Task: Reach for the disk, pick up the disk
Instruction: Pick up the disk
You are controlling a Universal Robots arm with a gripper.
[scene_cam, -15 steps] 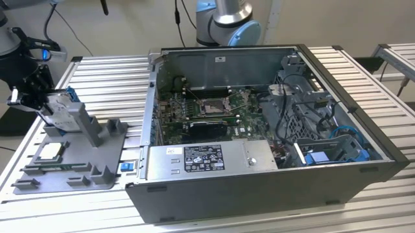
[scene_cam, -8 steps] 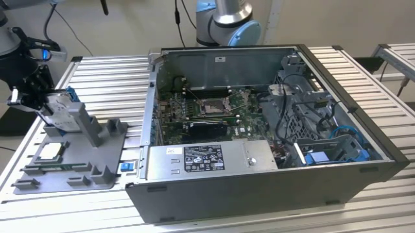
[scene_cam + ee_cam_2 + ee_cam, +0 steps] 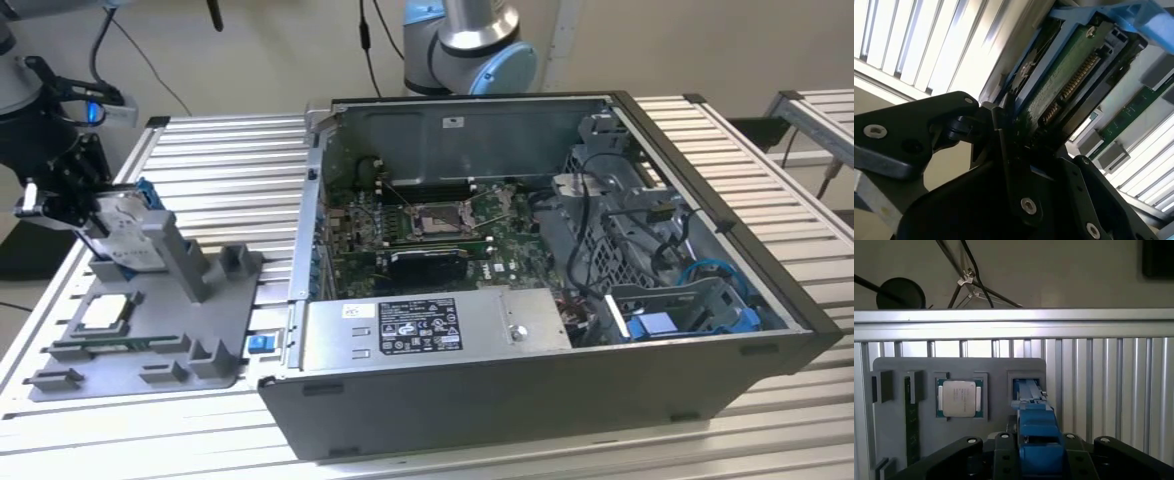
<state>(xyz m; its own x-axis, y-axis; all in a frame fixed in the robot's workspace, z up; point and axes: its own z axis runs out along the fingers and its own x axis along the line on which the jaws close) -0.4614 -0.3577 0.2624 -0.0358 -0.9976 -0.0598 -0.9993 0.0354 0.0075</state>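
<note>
The end effector [image 3: 1037, 456] is clamped on the disk [image 3: 1038, 432], black fingers [image 3: 1004, 455] pressed against both sides of its blue bracket in the first wrist view. The disk stands on edge on the grey tray [image 3: 200, 320], against the tall post, near the table [image 3: 214, 150] edge at the exterior view's left. Its white label faces out, print too small to read.

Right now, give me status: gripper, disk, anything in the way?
Gripper shut on the disk. Disk upright at the grey tray slot. Tall tray post close beside it, nothing else crowding.
</note>
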